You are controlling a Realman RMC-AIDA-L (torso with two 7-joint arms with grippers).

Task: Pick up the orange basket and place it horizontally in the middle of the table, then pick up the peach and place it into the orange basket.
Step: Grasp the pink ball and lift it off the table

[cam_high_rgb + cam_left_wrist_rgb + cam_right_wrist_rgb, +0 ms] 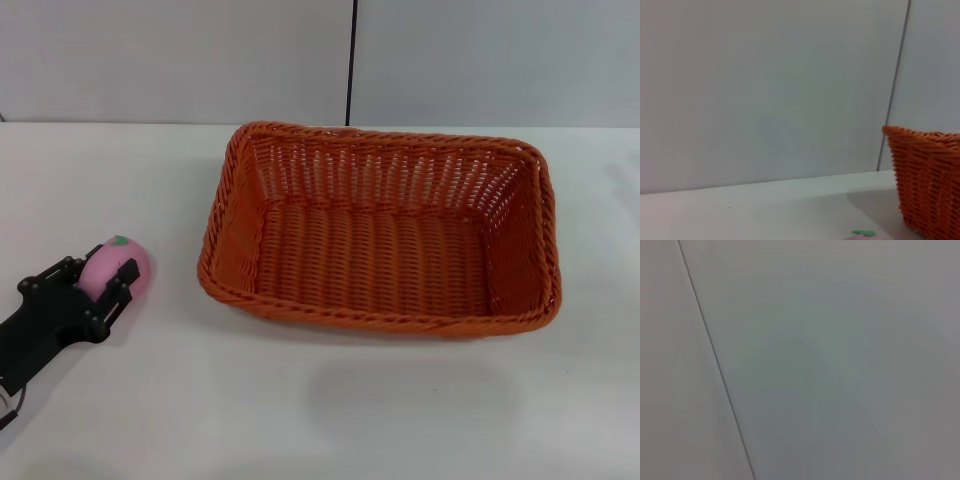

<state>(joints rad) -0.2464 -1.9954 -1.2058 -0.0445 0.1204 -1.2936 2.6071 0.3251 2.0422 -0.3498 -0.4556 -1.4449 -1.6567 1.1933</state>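
Observation:
The orange basket stands upright in the middle of the white table, its long side across my view, with nothing in it. The pink peach rests on the table to the basket's left, a green leaf mark on top. My left gripper reaches in from the lower left, its black fingers pressed against both sides of the peach. The left wrist view catches one end of the basket and only the top of the peach. My right gripper is out of view.
A grey wall with a dark vertical seam runs behind the table's far edge. The right wrist view holds only that wall and seam. Bare tabletop lies between the peach and the basket.

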